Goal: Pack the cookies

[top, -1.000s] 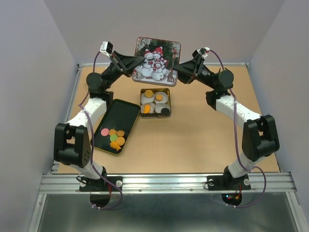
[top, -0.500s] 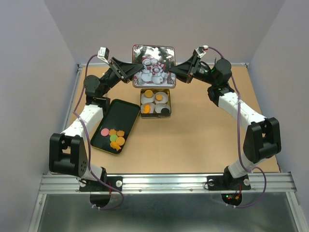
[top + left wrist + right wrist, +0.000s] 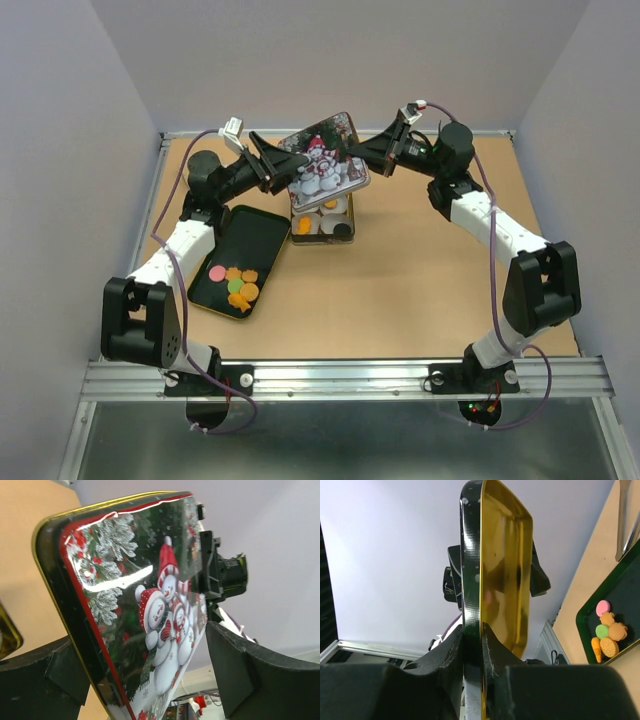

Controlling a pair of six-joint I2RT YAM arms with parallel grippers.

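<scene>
Sitting on the left of the desk [image 3: 420,270], the green tray [image 3: 258,225] holds most of the cookies [image 3: 237,284], bunched at its near end, not yet packed. Next, the left fingers [image 3: 240,670] stand wide apart with the snowman lid [image 3: 150,595] between them; I cannot tell if they squeeze it. It hangs tilted above the open tin [image 3: 350,236], likely so it can be shut or moved away. The right fingers [image 3: 492,650] pinch its rim tight to keep it up.
</scene>
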